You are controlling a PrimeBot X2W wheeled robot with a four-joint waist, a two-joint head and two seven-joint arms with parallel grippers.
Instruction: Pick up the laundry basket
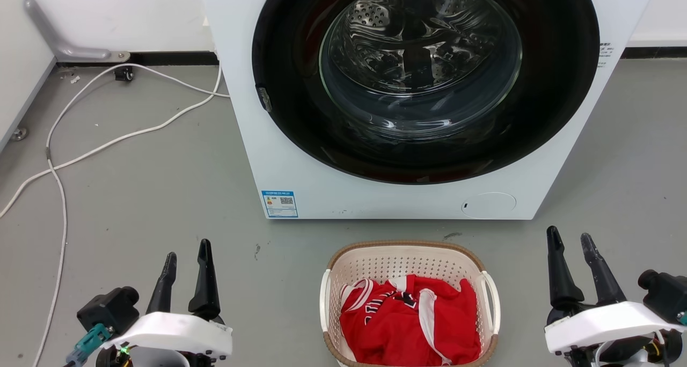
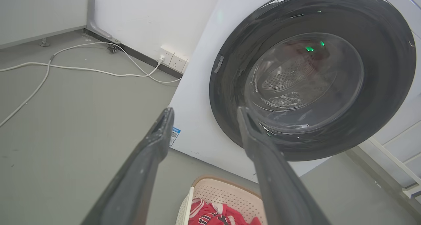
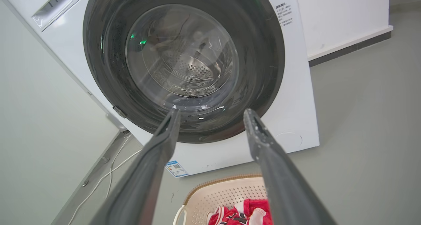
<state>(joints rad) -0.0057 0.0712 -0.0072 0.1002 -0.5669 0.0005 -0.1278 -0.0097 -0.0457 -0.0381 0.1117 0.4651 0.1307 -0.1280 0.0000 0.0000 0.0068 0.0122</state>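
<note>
The laundry basket [image 1: 386, 265] sits on the grey floor [image 1: 161, 206] just in front of the white washing machine [image 1: 343, 195], between the two pincers and apart from both. A red jersey [image 1: 413, 318] lies heaped inside it. The left pincer [image 1: 187, 249] and right pincer [image 1: 569, 233] hover empty, fingers spread. White cables [image 1: 107, 141] trail across the floor at the left, well apart from the basket.

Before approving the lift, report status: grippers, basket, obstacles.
Open and empty: left gripper, right gripper. Cream-white perforated plastic laundry basket on grey floor between them, untouched, red cloth garment inside. Nothing in the way.
</note>
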